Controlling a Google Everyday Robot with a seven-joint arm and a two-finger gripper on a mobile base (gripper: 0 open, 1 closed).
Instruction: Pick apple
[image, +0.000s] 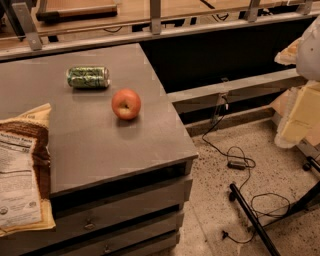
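The apple (126, 104) is small, round and red with yellow-orange patches. It sits on the grey counter top (100, 150), near the right edge. My gripper (296, 122) is a pale yellowish shape at the far right edge of the view. It hangs over the floor, well to the right of the apple and off the counter. It holds nothing that I can see.
A green patterned drink can (88, 77) lies on its side behind and left of the apple. A brown and white snack bag (22, 170) lies at the counter's left front. Drawers (115, 215) sit below. Cables (235, 162) and a black stand leg (255, 220) lie on the floor.
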